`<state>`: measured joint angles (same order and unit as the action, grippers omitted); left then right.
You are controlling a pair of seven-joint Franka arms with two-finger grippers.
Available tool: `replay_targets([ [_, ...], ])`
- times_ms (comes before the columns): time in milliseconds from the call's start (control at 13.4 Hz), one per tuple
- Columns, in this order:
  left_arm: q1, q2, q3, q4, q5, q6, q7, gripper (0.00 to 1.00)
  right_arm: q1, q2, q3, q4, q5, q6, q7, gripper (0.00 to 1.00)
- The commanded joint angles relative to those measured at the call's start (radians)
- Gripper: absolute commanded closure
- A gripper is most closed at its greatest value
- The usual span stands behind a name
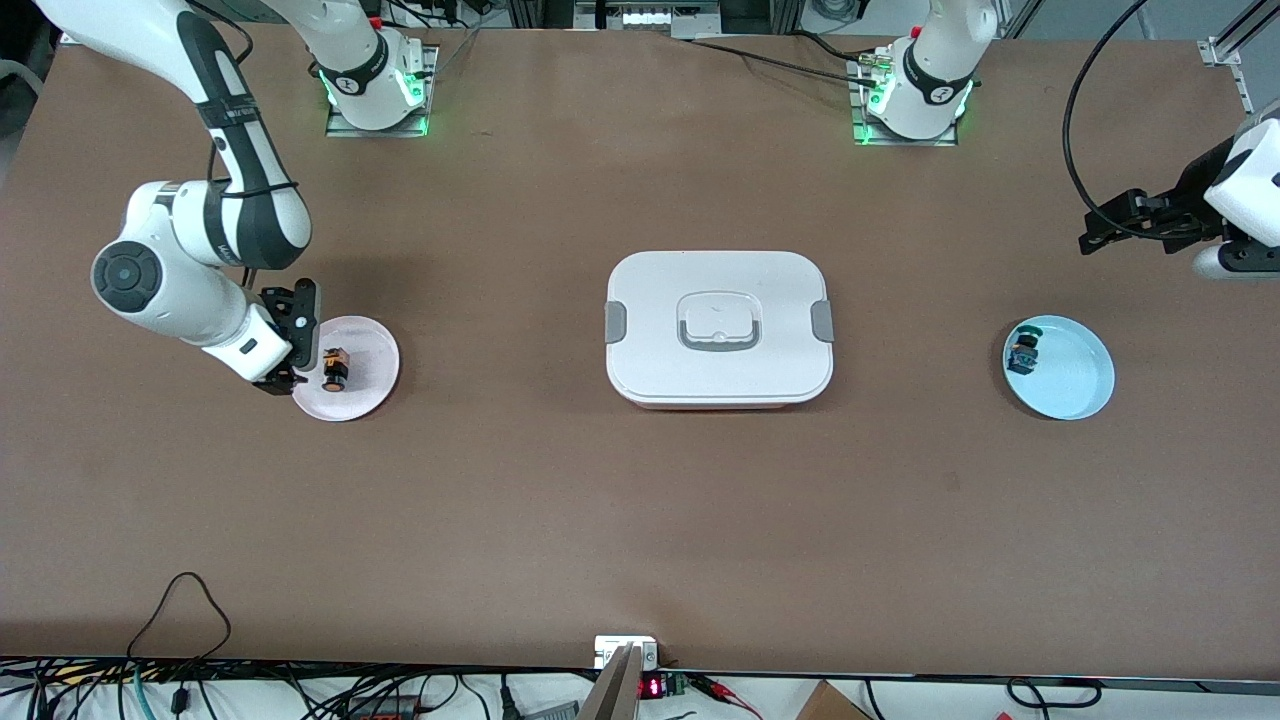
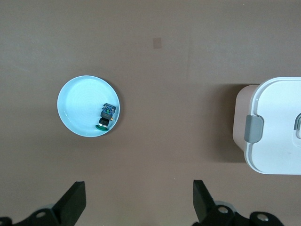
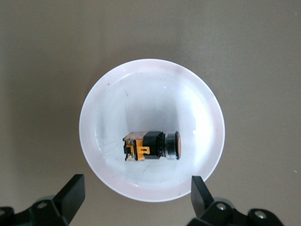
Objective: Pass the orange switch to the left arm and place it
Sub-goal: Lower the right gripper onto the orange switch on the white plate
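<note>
Brown table [image 1: 500,500], white box [image 1: 719,328] at centre, pink plate [image 1: 362,385] toward the right arm's end, light-blue plate [image 1: 1070,375] toward the left arm's end

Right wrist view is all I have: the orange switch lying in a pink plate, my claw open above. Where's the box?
Observer: The box sits mid-table, lid on, between your pink plate and a light-blue plate toward the left arm's end.
Operator: Anything in that blue plate?
Observer: Yes, a small black part with a green cap lies near its rim.
Operator: And the left claw?
Observer: The left claw waits open, up over bare table at its own end, short of the blue plate. Your right claw hangs over the pink plate's edge beside the orange switch.
</note>
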<state>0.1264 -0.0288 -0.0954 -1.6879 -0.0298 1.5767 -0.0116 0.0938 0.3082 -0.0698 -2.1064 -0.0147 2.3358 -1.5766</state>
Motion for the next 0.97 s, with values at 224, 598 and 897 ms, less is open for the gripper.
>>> replay_targets([
  [224,0.002,0.007,-0.004,0.016,-0.004,-0.010,0.006,0.00,0.014,0.029,0.001,-0.093,0.013,0.174,-0.029,0.00],
  [598,0.004,0.007,-0.004,0.014,-0.004,-0.010,0.006,0.00,0.015,0.069,0.001,-0.101,0.013,0.247,-0.083,0.00],
  [897,0.004,0.007,-0.003,0.014,-0.004,-0.009,0.006,0.00,0.015,0.089,0.001,-0.101,0.013,0.280,-0.086,0.00],
])
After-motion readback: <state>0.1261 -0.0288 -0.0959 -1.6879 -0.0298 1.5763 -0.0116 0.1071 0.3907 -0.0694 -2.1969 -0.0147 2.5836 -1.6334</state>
